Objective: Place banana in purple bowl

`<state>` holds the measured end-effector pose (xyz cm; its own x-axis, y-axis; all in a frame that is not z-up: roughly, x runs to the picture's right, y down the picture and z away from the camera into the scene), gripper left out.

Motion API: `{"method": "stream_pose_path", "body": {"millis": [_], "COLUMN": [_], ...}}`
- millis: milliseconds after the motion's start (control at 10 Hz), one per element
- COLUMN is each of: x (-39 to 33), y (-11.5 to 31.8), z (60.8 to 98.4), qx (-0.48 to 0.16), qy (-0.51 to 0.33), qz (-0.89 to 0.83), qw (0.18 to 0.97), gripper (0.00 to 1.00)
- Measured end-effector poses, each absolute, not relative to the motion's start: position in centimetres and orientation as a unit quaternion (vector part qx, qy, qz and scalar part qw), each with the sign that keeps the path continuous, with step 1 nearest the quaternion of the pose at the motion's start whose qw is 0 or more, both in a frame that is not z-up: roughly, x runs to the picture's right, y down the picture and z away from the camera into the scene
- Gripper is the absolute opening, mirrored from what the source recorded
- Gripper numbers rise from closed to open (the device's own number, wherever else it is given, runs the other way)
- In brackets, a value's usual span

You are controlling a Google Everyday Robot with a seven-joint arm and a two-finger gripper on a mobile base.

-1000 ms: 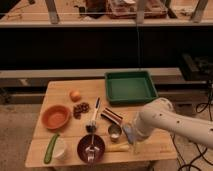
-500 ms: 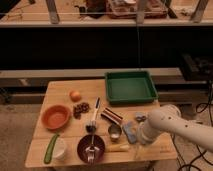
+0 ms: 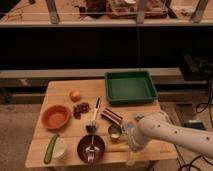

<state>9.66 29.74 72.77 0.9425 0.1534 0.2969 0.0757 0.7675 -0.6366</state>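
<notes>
Gripper (image 3: 131, 156) sits low beside the banana (image 3: 116, 148), right of the purple bowl (image 3: 82, 143) (whether parted or closed cannot be told).

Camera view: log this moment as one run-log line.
banana: on table beside purple bowl | gripper: low by banana's right end | bowl: no banana inside | status: not placed

Claw (image 3: 129, 145) front-right, metal cup (image 3: 114, 132) crowding; purple bowl (image 3: 81, 144) holds fork (image 3: 91, 150).
</notes>
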Motion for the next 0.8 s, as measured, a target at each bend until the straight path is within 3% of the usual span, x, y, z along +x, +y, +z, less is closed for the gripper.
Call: {"method": "stream_pose_path", "body": {"millis": [500,600,800], "x": [8.3,8.5,8.5], "y": [31.8,32.2,32.7], "z": [74.2,74.6,75.2], "qx": [-0.344,-0.345,-0.345], "qy": [-0.162,-0.16,-0.156], "qz": [0.004,0.006,0.005], "qw": [0.925,0.925,0.925], "gripper": [0.8,0.76,0.55]}}
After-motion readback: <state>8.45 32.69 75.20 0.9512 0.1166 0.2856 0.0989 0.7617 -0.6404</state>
